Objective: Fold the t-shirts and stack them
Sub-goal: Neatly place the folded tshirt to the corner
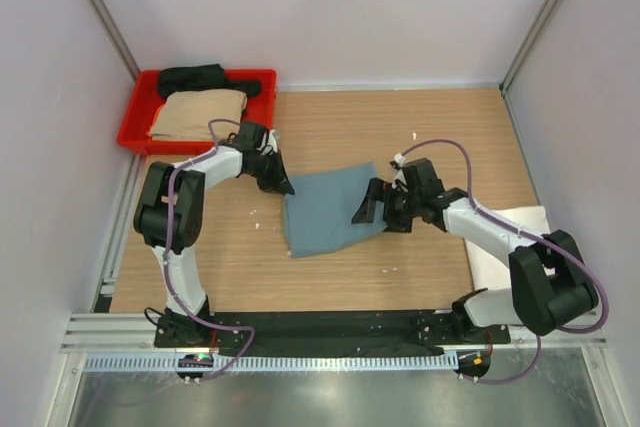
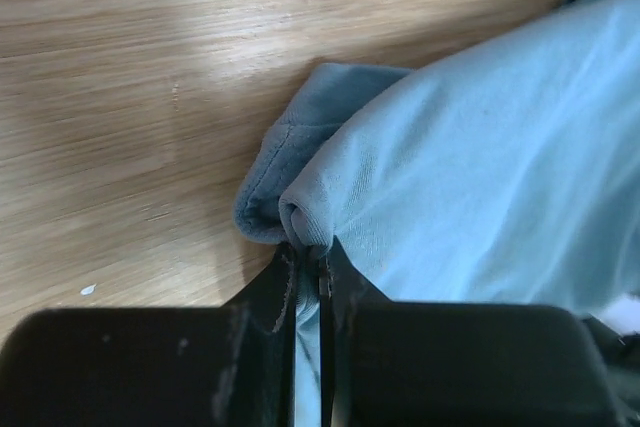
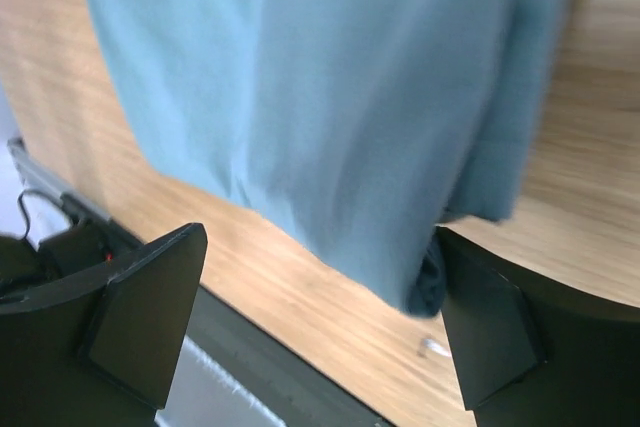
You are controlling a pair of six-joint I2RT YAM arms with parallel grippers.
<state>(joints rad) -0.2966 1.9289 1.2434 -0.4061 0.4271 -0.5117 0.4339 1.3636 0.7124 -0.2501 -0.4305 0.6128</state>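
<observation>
While working a fold into the teal-blue t-shirt [image 1: 325,212], pinches its doubled corner in the clenched left tool [image 2: 310,267]. Holds the right tool [image 1: 368,209] released, jaws wide, with the shirt's opposite edge lying beneath on the worktop [image 1: 400,137]. Probably calls next for closing there, then carrying the cloth over. Leaves bare wood ahead of both tools; keeps the red tray [image 1: 135,132] behind the left one.

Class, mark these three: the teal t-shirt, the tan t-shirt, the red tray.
teal t-shirt [image 1: 322,215]: top external view, middle of the cloth.
tan t-shirt [image 1: 198,115]: top external view, centre of the folded cloth.
red tray [image 1: 128,141]: top external view, lower left corner of its rim.
</observation>
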